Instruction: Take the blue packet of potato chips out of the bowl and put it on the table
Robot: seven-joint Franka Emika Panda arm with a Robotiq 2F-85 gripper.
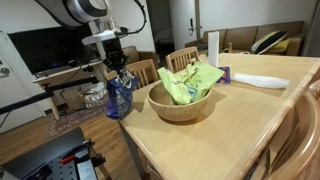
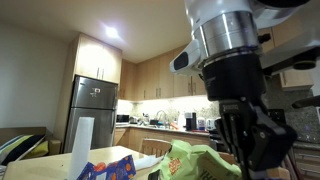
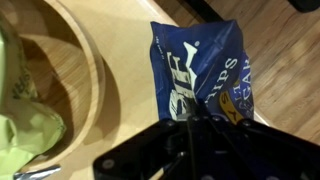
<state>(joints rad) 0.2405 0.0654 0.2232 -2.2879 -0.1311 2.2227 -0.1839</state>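
Observation:
My gripper is shut on the top of the blue packet of potato chips, which hangs in the air beside the bowl, at the table's end edge. In the wrist view the dark-blue packet with white lettering hangs from my fingers, partly over the pale table top and partly over the floor. The wooden bowl's rim is to its left. The bowl holds a lime-green bag. In an exterior view my gripper fills the foreground and the packet hangs out of frame.
A small blue-red packet, a paper towel roll and a white object lie on the table behind the bowl. Wooden chairs stand at the far side. A black device sits low beside the table.

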